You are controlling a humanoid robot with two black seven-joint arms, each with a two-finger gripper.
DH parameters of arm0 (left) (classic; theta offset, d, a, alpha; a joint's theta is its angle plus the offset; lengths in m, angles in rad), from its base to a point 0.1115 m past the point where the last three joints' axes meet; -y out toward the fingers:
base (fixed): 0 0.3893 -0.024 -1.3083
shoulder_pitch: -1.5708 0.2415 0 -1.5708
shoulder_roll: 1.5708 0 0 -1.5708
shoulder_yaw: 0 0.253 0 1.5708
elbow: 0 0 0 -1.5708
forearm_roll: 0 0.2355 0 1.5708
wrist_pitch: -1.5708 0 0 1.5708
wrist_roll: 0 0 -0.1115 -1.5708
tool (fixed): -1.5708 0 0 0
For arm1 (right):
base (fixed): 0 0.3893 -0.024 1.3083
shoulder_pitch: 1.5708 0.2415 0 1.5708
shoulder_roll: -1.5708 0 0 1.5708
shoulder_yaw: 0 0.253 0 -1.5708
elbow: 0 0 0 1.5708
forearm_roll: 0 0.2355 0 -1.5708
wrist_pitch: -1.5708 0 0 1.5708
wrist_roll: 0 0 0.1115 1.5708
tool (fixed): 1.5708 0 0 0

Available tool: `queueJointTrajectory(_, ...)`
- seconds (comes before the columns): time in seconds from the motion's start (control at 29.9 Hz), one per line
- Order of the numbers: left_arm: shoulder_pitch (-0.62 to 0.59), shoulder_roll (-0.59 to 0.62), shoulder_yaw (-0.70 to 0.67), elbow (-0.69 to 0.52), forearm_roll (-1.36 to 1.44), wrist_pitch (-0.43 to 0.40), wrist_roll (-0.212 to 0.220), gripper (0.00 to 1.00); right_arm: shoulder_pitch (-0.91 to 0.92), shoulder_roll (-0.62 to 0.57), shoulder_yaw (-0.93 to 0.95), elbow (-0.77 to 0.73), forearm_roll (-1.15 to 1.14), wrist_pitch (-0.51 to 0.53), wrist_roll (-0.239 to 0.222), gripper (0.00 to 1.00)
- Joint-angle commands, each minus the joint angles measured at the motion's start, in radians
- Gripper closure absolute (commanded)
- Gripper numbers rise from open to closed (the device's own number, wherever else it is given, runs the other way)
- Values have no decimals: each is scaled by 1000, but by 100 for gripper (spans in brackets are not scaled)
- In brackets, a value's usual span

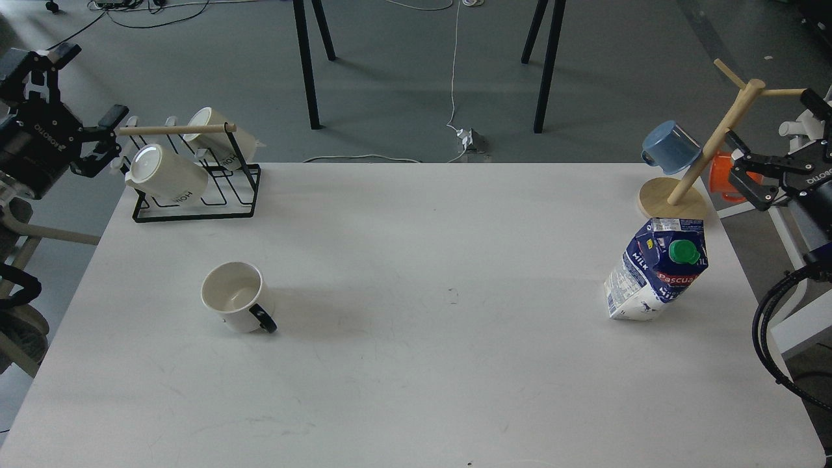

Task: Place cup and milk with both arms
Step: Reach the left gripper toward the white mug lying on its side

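Observation:
The cup (233, 296), cream-white with a black handle, stands upright on the left half of the white table (416, 364), its mouth empty. The milk (656, 270), a blue and white carton with a green cap, stands on the right half. My left gripper (107, 140) hovers off the table's far left corner, beside the mug rack, its fingers spread and empty. My right gripper (741, 166) hangs past the far right edge near the wooden mug tree, fingers apart, holding nothing. Both grippers are well away from the cup and the milk.
A black wire rack (195, 192) with a wooden bar holds two cream mugs (166, 172) at the far left corner. A wooden mug tree (673, 198) at the far right carries a blue mug (669, 148) and an orange mug (723, 177). Black table legs stand beyond.

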Motion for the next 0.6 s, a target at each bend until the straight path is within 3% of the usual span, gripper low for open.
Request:
queueJointTrajectory(0.0,6,-7,0,13,-9,0,0,0,-10,6,-3,-1,0,0,0,2)
queueJointTrajectory(0.33,-2,-5,16,82,10,0,0,0,-10,21,-11,6,0,0,1,2)
queueJointTrajectory(0.57,-16,4,25,27,406,0,0,0,-85,21,55,8,8,0,3,2)
